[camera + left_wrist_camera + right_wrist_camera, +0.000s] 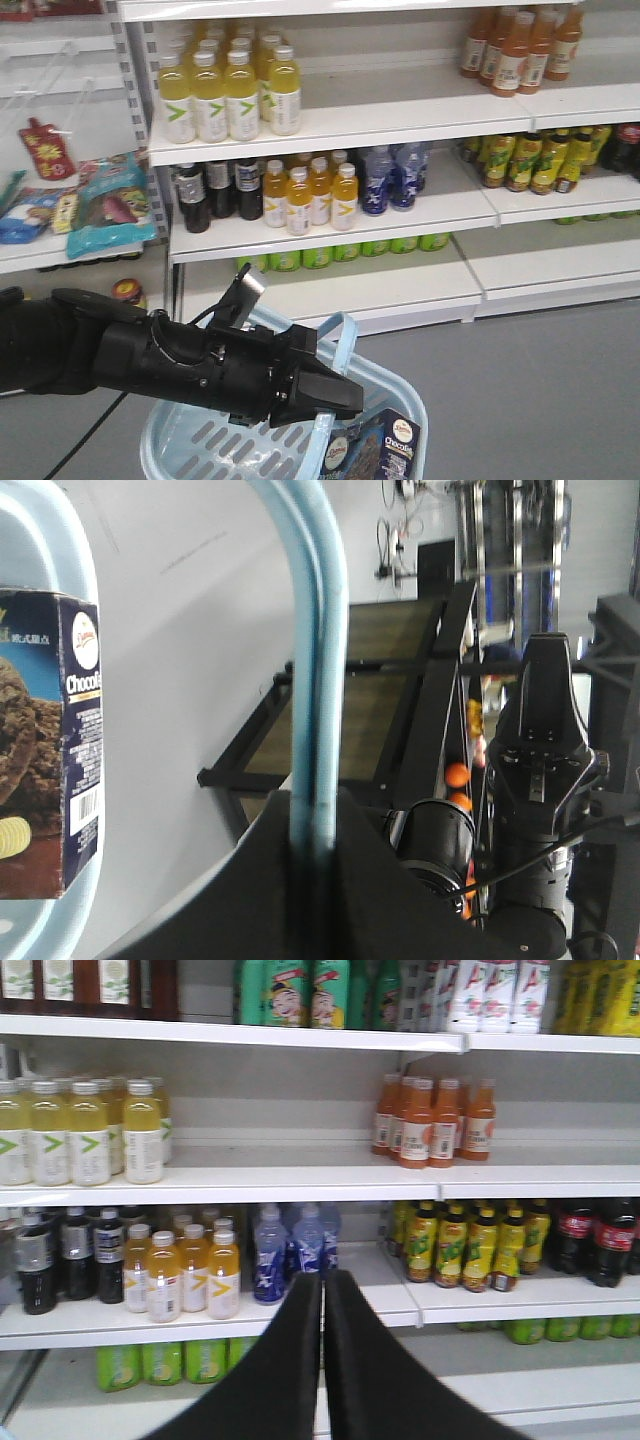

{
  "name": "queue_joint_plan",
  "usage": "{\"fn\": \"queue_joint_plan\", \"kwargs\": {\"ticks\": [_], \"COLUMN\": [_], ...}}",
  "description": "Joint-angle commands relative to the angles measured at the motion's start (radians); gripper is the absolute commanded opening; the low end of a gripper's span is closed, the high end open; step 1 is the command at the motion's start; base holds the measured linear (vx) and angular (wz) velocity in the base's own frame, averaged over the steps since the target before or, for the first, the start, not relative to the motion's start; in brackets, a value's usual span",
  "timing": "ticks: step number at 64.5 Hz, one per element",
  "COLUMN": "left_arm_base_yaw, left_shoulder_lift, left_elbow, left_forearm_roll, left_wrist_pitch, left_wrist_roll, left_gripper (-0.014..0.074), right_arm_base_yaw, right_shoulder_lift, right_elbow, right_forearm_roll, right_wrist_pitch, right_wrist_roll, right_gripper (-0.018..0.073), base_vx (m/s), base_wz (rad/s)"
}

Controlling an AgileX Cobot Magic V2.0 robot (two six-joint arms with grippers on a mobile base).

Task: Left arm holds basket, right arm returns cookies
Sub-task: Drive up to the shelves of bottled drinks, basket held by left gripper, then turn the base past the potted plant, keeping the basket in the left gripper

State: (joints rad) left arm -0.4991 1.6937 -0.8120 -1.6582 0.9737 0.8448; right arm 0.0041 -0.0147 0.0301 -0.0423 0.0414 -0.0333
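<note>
**Grip on the handle of the basket (185, 440), cookies (392, 450) inside**

The left arm (150, 360) comes in from the left side, and the left pincer (340, 395) is clenched on the light blue handle (312, 660). In the left wrist view the handle goes down between the two black jaws, which press it from both sides. The basket hangs above the grey floor (540, 400), near the camera.

The cookies stand upright in the right part of the basket, against its wall. On the dark navy carton I can read the white letters "Choco", with the rest cut off, under a round white logo. A barcode and small print, too fine to read, are on the narrow side, and the front shows a chocolate-chip cookie.

The right pincer (322, 1280) is clenched on nothing: its two black fingers lie one against the other. It points at the shelves (250, 1185), well apart from the basket. The right arm (540, 780) appears at the right in the left wrist view.

On the shelves, the yellow bottles (225, 95) carry a green "V" mark on white labels. To the right stand orange bottles (430, 1120), and lower down dark bottles with red labels (590, 1235), whose writing is too blurred to read.
</note>
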Motion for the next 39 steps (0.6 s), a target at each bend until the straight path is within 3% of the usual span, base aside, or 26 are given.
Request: {"fn": "queue_joint_plan", "kwargs": {"ticks": [1, 39], "left_arm_base_yaw": [-0.001, -0.001], "left_shoulder_lift": [-0.048, -0.048], "left_elbow": [-0.028, -0.028], "left_forearm_roll": [-0.071, -0.071], "left_wrist_pitch": [0.072, 0.072], "left_wrist_roll": [0.004, 0.005], "left_gripper": [-0.0006, -0.0006], "right_arm_base_yaw": [0.000, 0.000], "right_shoulder_lift": [-0.007, -0.007], "right_elbow": [-0.001, -0.001], "right_forearm_roll": [-0.005, -0.005], "right_wrist_pitch": [-0.072, -0.072], "right_wrist_roll": [-0.001, -0.001], "right_gripper": [-0.0008, -0.0008], "base_vx": [0.28, 0.22], "base_wz": [-0.62, -0.70]}}
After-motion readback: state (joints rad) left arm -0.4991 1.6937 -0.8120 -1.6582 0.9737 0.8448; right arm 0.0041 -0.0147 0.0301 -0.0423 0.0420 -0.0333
